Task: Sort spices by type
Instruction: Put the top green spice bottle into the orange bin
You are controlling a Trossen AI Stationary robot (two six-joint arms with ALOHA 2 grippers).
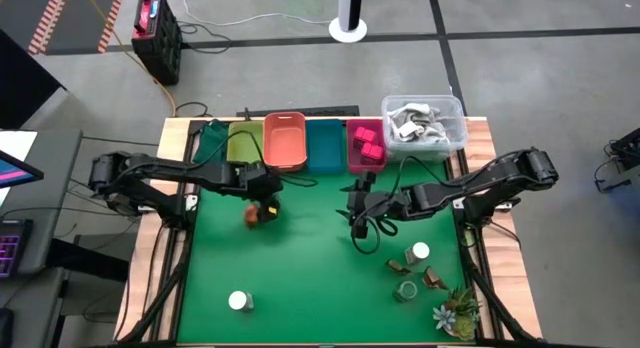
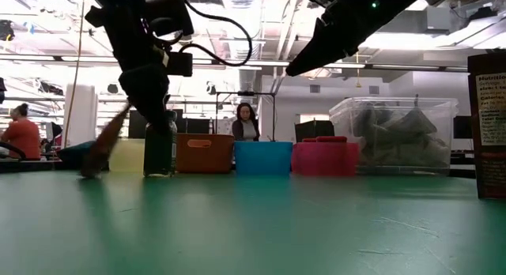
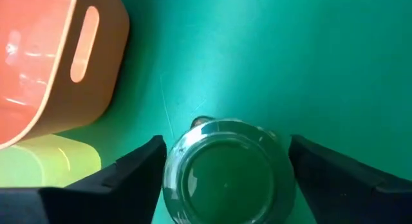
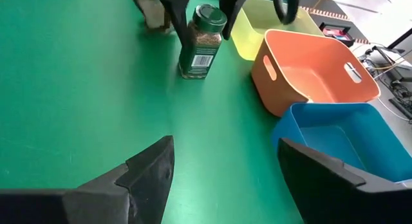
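Observation:
A little green jar (image 3: 225, 176) stands upright on the green mat, just in front of the yellow-green bin (image 1: 243, 146). My left gripper (image 1: 266, 196) is over it, with a finger on each side. A brown crinkly sachet (image 1: 252, 216) is tilted up on its end beside it. My right gripper (image 1: 358, 206) hovers open over the mat's middle and holds nothing. Pink blocks (image 1: 368, 146) sit in the pink bin. A white-capped jar (image 1: 419, 252), brown sachets (image 1: 435, 278) and a green jar (image 1: 405, 290) rest at the near right. Another white-capped jar (image 1: 240, 301) stands near left. My left gripper has the green jar between its two fingers at the cap (image 3: 193, 147). One fingertip (image 3: 145, 163) lies against each side. The fingers come from above, pointing down. The jar stands upright with its base (image 4: 193, 73) on the mat.
Yellow-green, orange (image 1: 285, 140), blue (image 1: 324, 145) and pink bins line the far edge, with a clear box (image 1: 424, 123) at the far right. A small green spiky plant (image 1: 458, 313) sits in the near right corner. People show in the room behind.

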